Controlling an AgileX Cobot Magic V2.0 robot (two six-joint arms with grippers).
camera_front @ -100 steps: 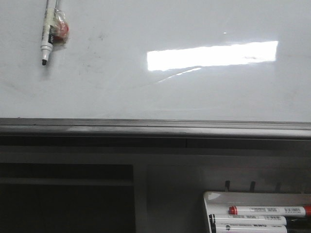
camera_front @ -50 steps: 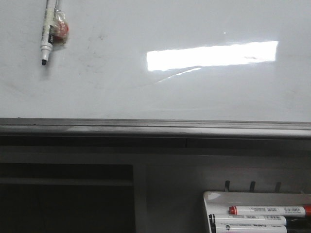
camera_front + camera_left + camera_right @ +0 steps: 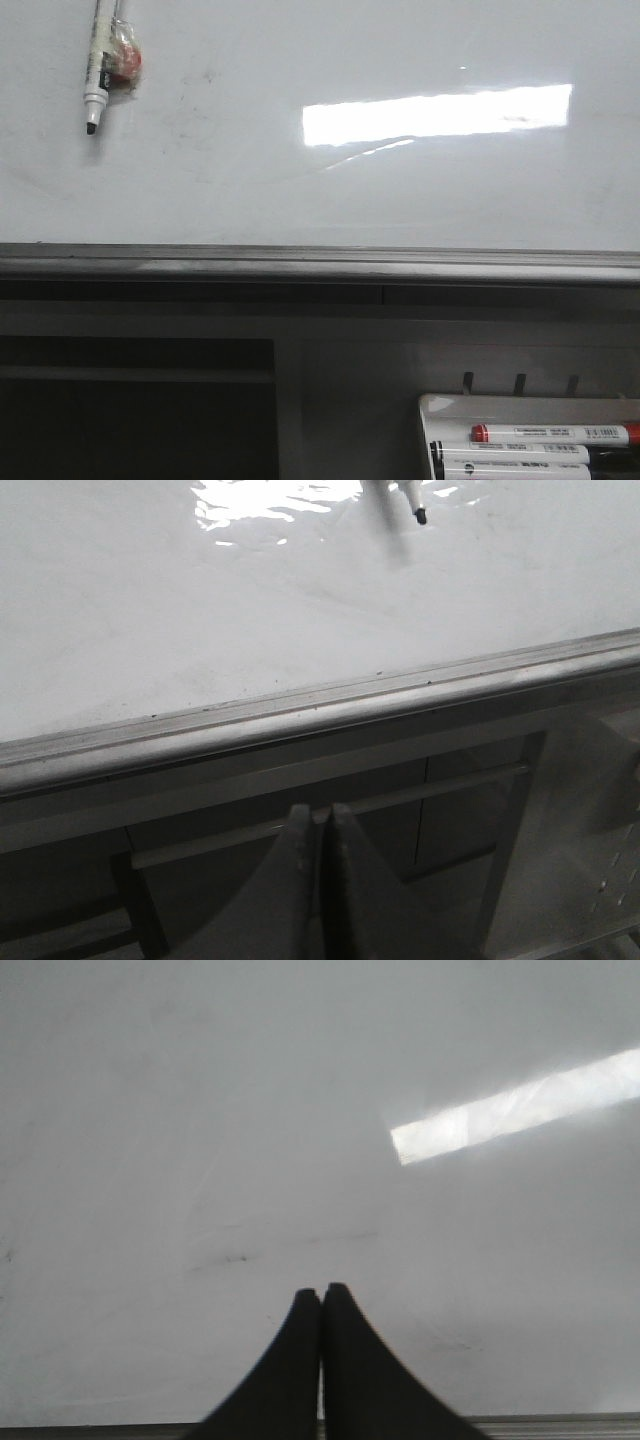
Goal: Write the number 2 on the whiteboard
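Note:
The whiteboard (image 3: 400, 200) is glossy white with faint grey smudges, and no drawn number 2 shows on it in any view. A white marker (image 3: 96, 70) with a black tip pointing down hangs at the board's upper left. A red and clear lump (image 3: 125, 60) is stuck to its side, and what holds it is out of view. The marker's tip also shows in the left wrist view (image 3: 417, 508). My left gripper (image 3: 320, 810) is shut and empty, below the board's grey ledge (image 3: 330, 705). My right gripper (image 3: 321, 1291) is shut and empty, facing the board (image 3: 200, 1110).
A bright rectangular glare (image 3: 437, 113) lies on the board's right half. The grey metal ledge (image 3: 320, 265) runs along the board's lower edge, with dark shelving under it. A small white tray (image 3: 450, 410) at the lower right holds several markers (image 3: 550, 434).
The hanging marker has not moved. Nothing else has moved.

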